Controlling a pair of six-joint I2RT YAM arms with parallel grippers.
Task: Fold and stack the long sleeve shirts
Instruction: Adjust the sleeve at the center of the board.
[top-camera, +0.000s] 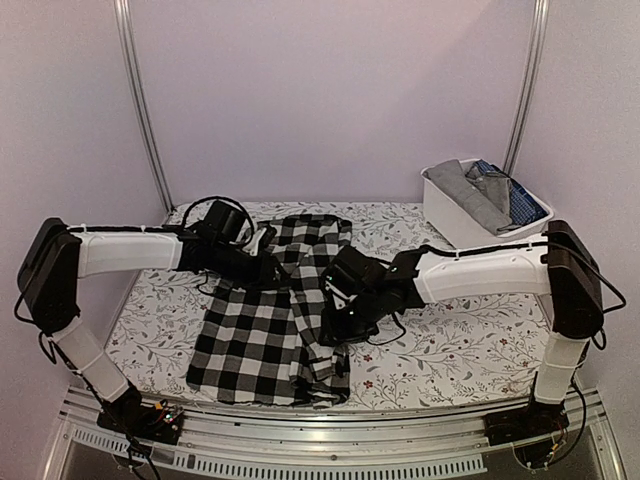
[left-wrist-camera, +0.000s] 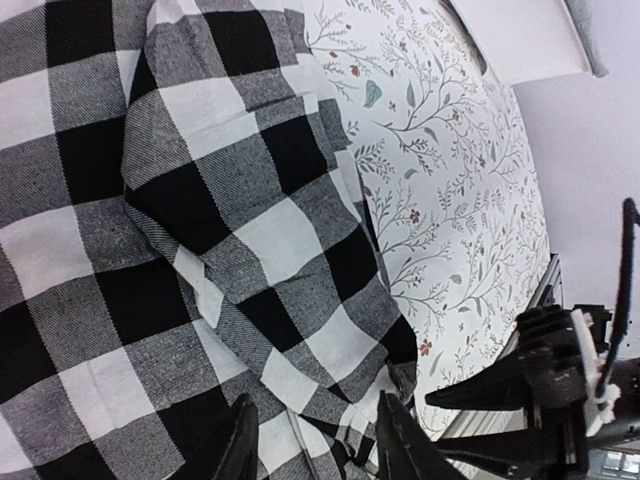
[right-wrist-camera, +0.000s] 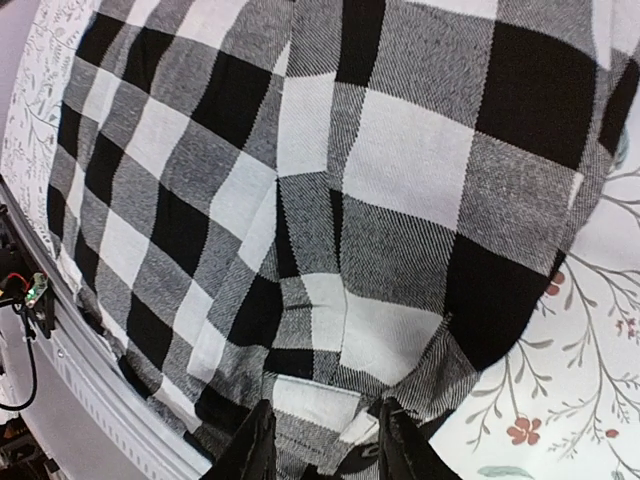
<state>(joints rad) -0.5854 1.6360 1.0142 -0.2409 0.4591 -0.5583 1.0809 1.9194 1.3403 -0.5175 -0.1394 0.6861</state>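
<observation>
Pale lilac walls, floral-print tabletop

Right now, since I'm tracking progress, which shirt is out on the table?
The black-and-white checked shirt; the grey shirt and blue shirt lie in the white bin.

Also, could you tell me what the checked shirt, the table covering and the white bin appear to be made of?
The checked shirt: woven cloth, matte, perhaps cotton flannel; fine diagonal weave lines show and it creases softly. The table covering: flat floral-printed sheet, fabric or vinyl, I cannot tell which. The white bin: probably rigid plastic, with smooth plain walls.
</observation>
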